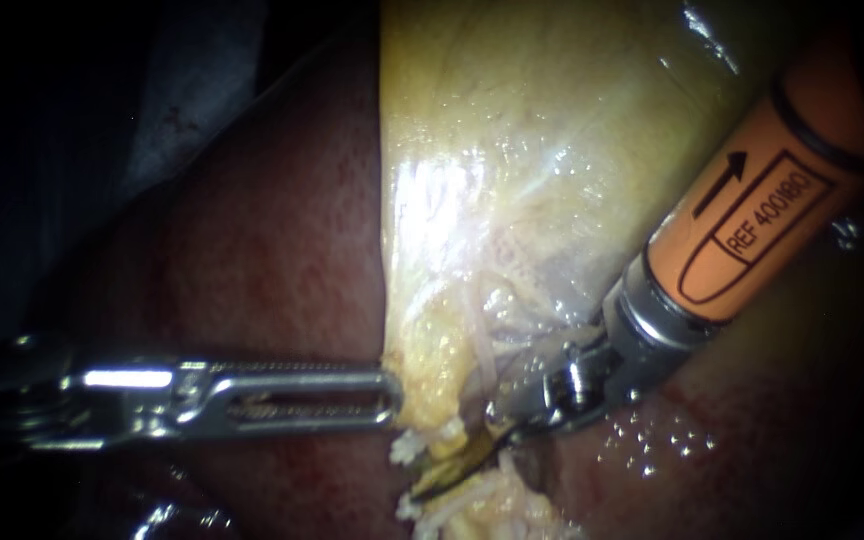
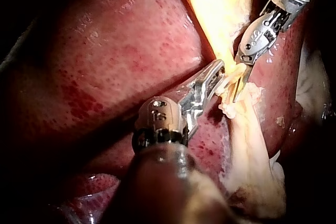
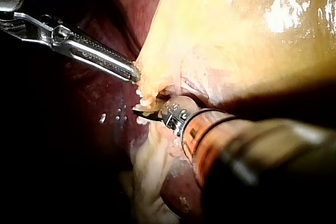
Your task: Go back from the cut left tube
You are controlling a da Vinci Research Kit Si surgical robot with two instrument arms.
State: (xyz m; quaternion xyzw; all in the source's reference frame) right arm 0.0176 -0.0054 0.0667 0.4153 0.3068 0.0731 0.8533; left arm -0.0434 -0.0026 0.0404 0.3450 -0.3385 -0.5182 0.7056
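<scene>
tube, pale and frayed, beside gallbladder

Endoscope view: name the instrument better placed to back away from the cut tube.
Right. The right instrument sits at the frayed cut tube and can withdraw; the left instrument grips the gallbladder edge, holding it taut.
</scene>
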